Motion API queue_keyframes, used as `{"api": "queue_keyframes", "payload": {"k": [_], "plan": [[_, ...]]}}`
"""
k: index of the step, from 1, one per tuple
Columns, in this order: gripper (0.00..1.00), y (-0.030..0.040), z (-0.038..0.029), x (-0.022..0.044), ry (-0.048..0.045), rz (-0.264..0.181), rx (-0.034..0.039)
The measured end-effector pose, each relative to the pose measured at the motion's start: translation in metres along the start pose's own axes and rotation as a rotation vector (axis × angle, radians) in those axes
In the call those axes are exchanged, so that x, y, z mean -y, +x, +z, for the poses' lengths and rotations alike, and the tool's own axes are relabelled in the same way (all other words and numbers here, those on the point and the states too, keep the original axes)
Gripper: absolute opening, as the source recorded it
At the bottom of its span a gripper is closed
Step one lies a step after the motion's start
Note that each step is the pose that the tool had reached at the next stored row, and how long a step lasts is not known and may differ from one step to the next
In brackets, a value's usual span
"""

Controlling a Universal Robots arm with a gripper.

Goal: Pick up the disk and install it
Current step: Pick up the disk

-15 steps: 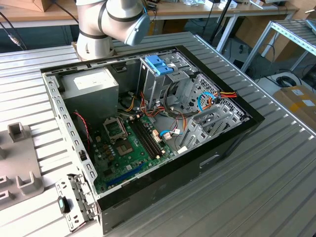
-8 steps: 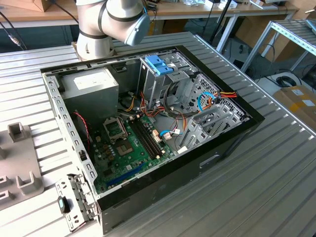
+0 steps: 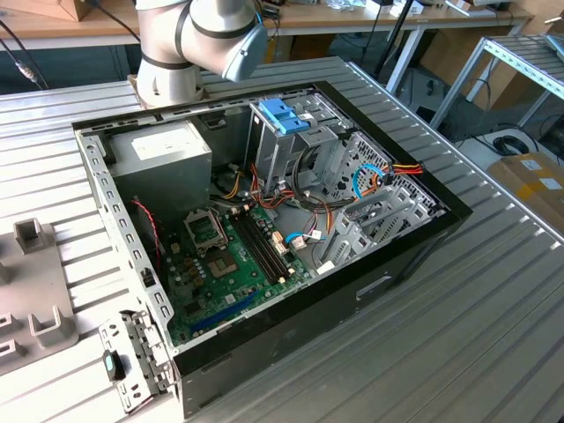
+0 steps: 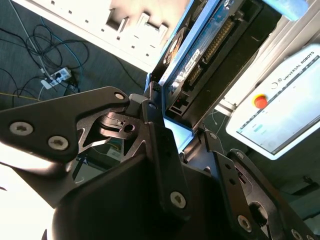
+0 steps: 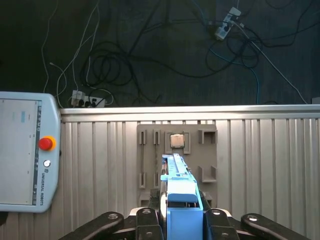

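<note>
Tool (image 5: 181,219) is clenching the disk (image 5: 183,197). In both wrist views black fingers (image 4: 156,127) are pressing on its two sides, and the disk is sticking out past the fingertips, edge-on, w/ its light-blue frame showing. In the second wrist view its circuit-board side and connector end are facing the cam. The disk is pointing toward the ribbed desk (image 5: 260,165), where a grey fixture plate (image 5: 192,155) is carrying a small square chip (image 5: 177,141). A teach pendant (image 5: 25,155) w/ red button is sitting near the desk edge, and cables (image 5: 115,65) are trailing over the dark floor.

Exterior view: the arm (image 3: 198,35) is standing at 12 o'clock of the open PC case (image 3: 441,225). Inside, a blue bracket (image 3: 284,115) is sitting on the drive cage at approx 12 o'clock, the grey PSU box (image 3: 163,154) at 10 o'clock, and the motherboard (image 3: 233,264) at 7 o'clock. Grey fixture blocks (image 3: 35,236) are lying on the desk at 9 o'clock of the case.
</note>
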State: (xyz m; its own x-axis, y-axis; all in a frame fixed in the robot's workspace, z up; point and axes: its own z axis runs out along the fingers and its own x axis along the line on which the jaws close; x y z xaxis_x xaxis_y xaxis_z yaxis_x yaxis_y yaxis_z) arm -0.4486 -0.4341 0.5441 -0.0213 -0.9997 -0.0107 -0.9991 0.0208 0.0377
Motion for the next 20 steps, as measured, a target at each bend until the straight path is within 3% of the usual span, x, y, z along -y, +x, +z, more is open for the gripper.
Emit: {"api": "queue_keyframes", "payload": {"k": [20], "plan": [[0.37, -0.0001, 0.0000, 0.0059, 0.0001, 0.000, -0.0082]]}}
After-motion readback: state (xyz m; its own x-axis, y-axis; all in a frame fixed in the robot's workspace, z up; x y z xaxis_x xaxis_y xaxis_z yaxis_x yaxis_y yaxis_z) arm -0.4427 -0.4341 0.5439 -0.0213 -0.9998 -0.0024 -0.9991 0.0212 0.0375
